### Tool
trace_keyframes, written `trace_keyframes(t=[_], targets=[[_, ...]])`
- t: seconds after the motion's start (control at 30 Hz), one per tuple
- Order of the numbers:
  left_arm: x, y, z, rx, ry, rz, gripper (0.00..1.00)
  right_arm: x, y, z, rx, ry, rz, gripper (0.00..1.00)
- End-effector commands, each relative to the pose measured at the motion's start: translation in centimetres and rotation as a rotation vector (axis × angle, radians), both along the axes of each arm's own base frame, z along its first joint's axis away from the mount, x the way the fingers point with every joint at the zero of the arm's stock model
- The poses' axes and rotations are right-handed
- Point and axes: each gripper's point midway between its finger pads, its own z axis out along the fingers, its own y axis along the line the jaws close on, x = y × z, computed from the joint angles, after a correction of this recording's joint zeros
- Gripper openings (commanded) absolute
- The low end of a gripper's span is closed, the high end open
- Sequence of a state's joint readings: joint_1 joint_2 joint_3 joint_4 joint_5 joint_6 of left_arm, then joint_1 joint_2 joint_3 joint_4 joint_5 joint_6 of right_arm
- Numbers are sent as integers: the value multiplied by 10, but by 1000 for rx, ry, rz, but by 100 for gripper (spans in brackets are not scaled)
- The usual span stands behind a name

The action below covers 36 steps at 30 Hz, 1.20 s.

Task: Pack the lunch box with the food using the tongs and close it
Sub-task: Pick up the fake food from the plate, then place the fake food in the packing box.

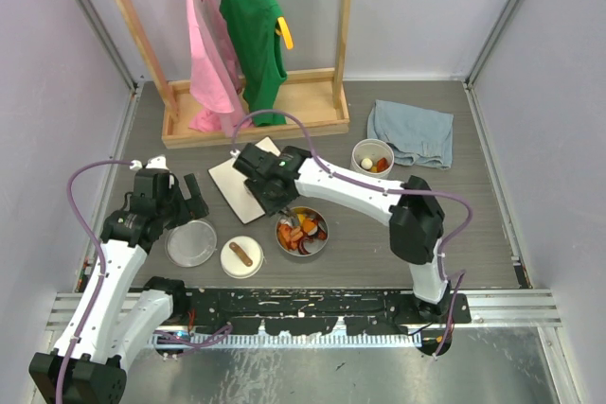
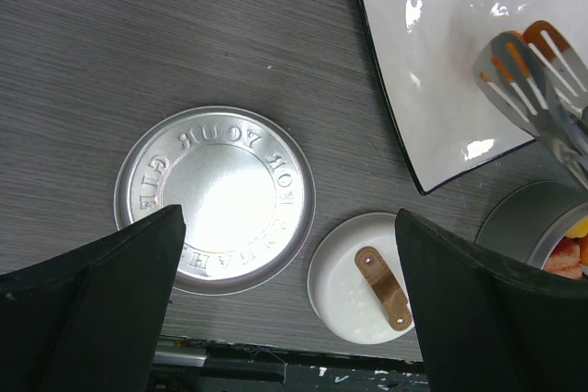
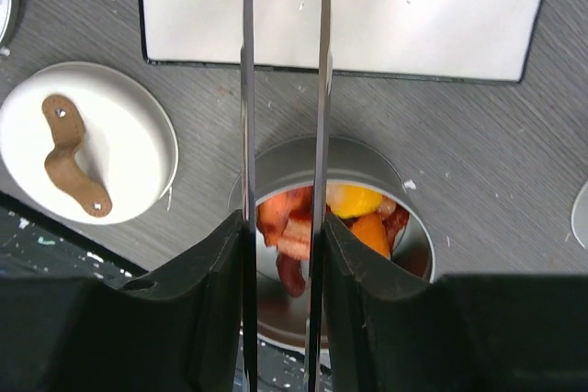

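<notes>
surface: dark grey wood-grain table [image 1: 492, 234], pale walls [image 1: 57, 44] on three sides, and a wooden rack [image 1: 312, 101] at the far end

clothes: 2 tops on the rack, one pink top [image 1: 210, 54] and one green top [image 1: 254, 35], plus 1 blue cloth [image 1: 412, 132] bunched at the far right

steel bits: 2 containers with food in them, a wide tin [image 3: 367, 155] mid-table and a small cup [image 1: 361, 149] just beside the blue cloth; 1 flat steel lid [image 2: 214, 197] with raised lettering lies on the table

other round thing: 1 white round lid [image 2: 340, 291] with a brown strap, just beside the steel lid

plate: 1 white square plate [image 1: 232, 186], apart from the tin

food: orange and red pieces [image 3: 354, 218] piled in the tin

tongs: 1 pair [image 3: 322, 89]; the right gripper [image 3: 285, 236] has its fingers pressed on the outside of both arms, squeezing them close together

tin vs right jaws: directly below them; the tong tips are over the plate's corner. Orange shows through the tip slots, but I can't tell if a piece is caught

left gripper [image 1: 185, 198]: spread wide with nothing held, hanging by the far edge of the steel lid
</notes>
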<state>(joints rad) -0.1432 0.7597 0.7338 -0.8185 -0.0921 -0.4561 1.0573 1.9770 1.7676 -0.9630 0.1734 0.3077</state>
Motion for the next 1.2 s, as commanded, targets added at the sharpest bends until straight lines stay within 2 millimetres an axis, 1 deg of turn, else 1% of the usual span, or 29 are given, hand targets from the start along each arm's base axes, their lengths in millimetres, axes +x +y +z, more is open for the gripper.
trace_keyframes(t=[0.0,0.2,0.37,0.47,0.6,0.73,0.83,0.97,1.1,1.17], targets=[[10,0,9,-2,-57,0,98,1,-7,52,127,-82,-48,37],[10,0,10,-4,-60,2,98,-11,-27,67,160,-89,-72,37],[10,0,10,-5,-61,0,98,-27,-48,74,181,-69,-90,38],[10,-1,11,-6,-62,0,98,-41,-63,77,202,-43,-97,38],[10,-1,11,-7,-63,-1,98,-67,-84,76,232,16,-98,38],[10,-1,11,-8,-63,-1,98,-83,-100,74,259,46,-109,39],[10,-1,11,-7,-62,-1,98,-93,-106,72,280,76,-107,39],[10,-1,11,-7,-61,-2,98,-106,-110,66,292,121,-87,39],[10,-1,10,-8,-57,-3,98,-112,-113,57,275,151,-74,40],[10,-1,10,-7,-56,-3,98,-115,-111,53,271,170,-62,40]])
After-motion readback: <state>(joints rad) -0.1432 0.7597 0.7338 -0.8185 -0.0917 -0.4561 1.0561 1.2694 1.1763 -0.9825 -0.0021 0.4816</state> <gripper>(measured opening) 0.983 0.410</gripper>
